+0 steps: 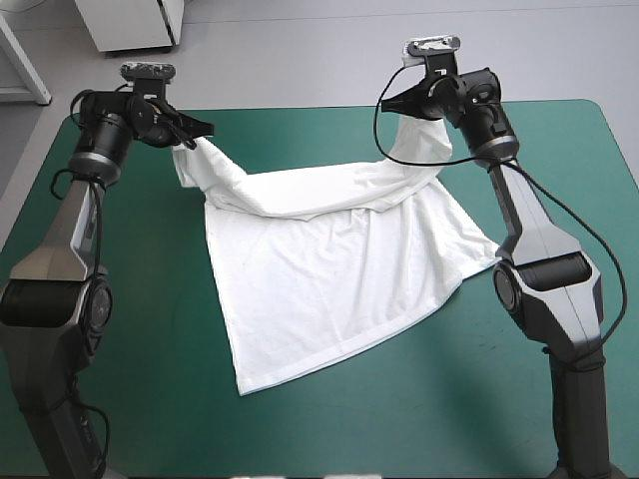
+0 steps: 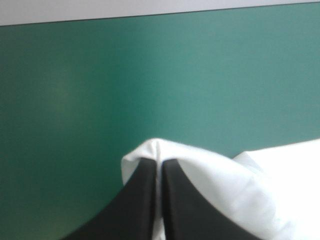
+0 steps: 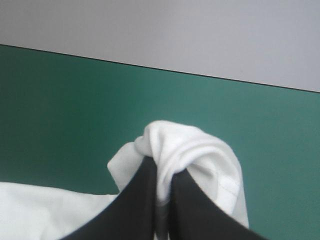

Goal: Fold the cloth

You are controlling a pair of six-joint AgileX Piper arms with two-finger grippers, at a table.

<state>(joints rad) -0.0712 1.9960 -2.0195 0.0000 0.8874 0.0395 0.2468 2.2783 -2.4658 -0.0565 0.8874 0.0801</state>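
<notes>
You have both grippers clamped on the T-shirt (image 1: 329, 269). The left gripper (image 1: 188, 137) pinches 1 raised end, its 2 black fingers (image 2: 142, 200) all but closed, white cloth between them and bunched over their tips. The right gripper (image 1: 396, 101) grips the other end likewise. Between the 2 grippers the cloth sags, and the rest lies spread on the teal-green cover (image 1: 150, 399).

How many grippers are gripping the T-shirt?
2. The left gripper is shut on the T-shirt's far left end, held up. The right gripper is shut on its far right end, also held up.
</notes>
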